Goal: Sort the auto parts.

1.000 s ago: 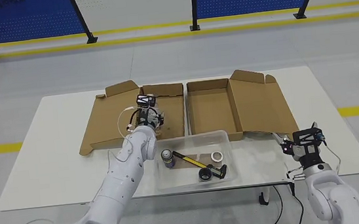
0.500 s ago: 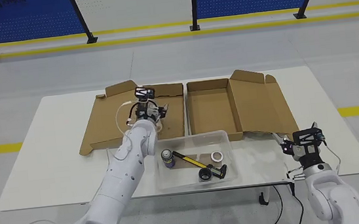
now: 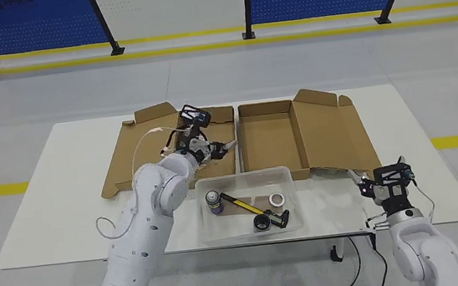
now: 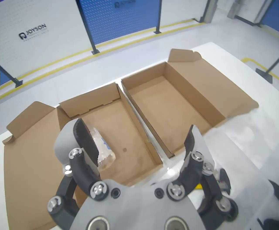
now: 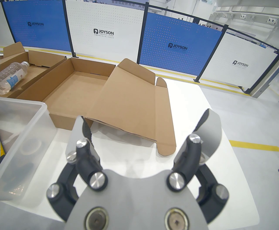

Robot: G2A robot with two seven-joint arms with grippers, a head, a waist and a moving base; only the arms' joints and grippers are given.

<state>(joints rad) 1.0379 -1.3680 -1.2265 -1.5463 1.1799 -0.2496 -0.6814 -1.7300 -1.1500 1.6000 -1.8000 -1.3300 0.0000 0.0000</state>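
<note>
Left gripper (image 4: 135,126) swung aside; bottle (image 4: 102,148) seemingly in box (image 4: 91,103).

- The left arm (image 3: 156,209) was extended forward, wrist turned towards the right; the left gripper (image 4: 135,126) had its jaws spread wide apart.
- The right arm (image 3: 416,245) sat low, the right gripper (image 5: 143,117) likewise with jaws parted.

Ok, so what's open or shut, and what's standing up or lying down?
Left box: open.
Right box: open, lid folded out.
Bottle: lying down in the left box, cap on.
Bin: no lid, parts inside.
Left gripper: jaws open, holding nothing.
Right gripper: jaws open, holding nothing.
</note>
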